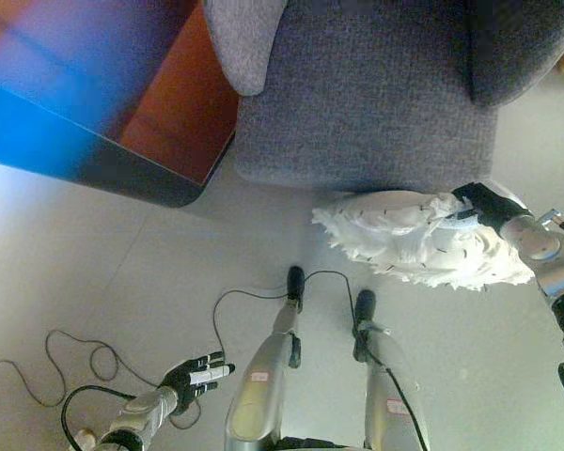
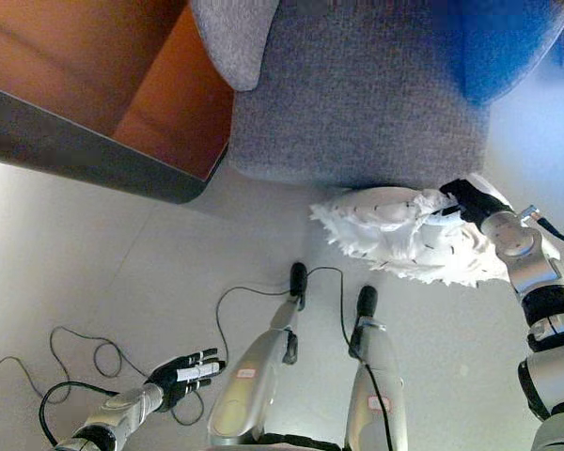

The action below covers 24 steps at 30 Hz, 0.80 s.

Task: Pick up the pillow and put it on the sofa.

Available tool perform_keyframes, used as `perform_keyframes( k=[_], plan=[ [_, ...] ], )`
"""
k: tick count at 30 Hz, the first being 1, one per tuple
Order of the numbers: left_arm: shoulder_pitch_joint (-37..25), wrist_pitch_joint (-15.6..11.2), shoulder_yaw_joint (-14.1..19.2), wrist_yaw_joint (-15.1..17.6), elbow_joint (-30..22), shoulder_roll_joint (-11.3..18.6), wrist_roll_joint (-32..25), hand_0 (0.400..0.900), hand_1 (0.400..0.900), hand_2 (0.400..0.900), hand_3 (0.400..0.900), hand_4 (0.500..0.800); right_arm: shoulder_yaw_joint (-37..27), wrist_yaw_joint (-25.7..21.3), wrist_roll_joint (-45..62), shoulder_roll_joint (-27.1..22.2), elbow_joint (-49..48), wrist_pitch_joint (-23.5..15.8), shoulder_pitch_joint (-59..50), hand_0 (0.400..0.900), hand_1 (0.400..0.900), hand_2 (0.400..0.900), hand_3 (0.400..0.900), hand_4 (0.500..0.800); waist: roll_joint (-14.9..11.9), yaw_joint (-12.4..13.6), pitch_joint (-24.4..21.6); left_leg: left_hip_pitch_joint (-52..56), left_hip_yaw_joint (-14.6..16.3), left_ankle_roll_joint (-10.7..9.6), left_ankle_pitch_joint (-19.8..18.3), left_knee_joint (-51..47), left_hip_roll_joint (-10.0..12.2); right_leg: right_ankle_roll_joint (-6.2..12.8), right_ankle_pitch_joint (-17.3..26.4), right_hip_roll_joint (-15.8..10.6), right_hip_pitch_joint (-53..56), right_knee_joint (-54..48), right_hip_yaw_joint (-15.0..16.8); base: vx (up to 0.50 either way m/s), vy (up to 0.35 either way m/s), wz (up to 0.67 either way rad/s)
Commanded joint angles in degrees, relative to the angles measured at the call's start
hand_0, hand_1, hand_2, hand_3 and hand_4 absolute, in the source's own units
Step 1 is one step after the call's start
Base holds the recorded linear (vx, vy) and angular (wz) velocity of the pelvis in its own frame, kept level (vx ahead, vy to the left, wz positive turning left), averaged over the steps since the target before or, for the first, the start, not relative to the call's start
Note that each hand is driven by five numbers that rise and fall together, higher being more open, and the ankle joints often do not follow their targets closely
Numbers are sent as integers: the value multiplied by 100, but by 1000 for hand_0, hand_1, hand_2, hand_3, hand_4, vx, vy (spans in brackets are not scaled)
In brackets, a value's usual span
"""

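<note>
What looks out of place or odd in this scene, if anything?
The fluffy white pillow is off the grey fabric sofa, held low before its front edge by the right hand. The left hand hangs open at the lower left. Nothing looks spilled or damaged.

A reddish-brown wooden table [image 2: 85, 85] with a dark edge is standing on the pale tiled floor [image 2: 103, 272], filling the views from nine to eleven o'clock. Its right end is sitting just beside grey upholstery at twelve o'clock.
</note>
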Motion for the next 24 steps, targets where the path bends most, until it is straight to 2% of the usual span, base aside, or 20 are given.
perform_keyframes(
  k=[1,5,13,17,24],
  plan=[
    [595,200,36,-101,411,472,253,900,900,900,900,800,-10,170,388,-541,-785,-658,-532,400,400,400,400,500,-632,93,-509,819,271,-261,-904,-44,-27,460,845,-108,1096,-1779,-200,104,23,5],
    [748,225,105,-164,439,479,410,900,900,900,900,800,26,461,442,-639,-947,-643,-543,400,400,400,400,500,-780,127,-750,1063,282,-272,-1005,-44,-9,487,891,-79,1485,-2024,-210,107,15,4],
    [941,476,297,-144,584,465,833,900,900,900,900,800,188,1147,507,-794,-1176,-537,-796,400,400,400,400,500,-1089,222,-1258,1456,280,-261,-1129,-44,-6,523,1007,-60,2063,-2407,-232,113,23,2],
    [1038,631,389,-122,685,447,1021,900,900,900,900,800,351,1427,770,-845,-1160,-397,-1180,400,400,400,400,500,-1243,300,-1513,1681,290,-253,-1201,-44,-4,537,1038,-65,2353,-2541,-242,145,31,4],
    [1194,690,472,-89,871,380,1268,900,900,900,900,800,756,1897,1185,-880,-661,-117,-2110,400,400,400,400,500,-1422,486,-1801,1906,278,-253,-1288,-44,-3,583,1080,-101,2627,-2676,-313,98,38,6]
  ],
)
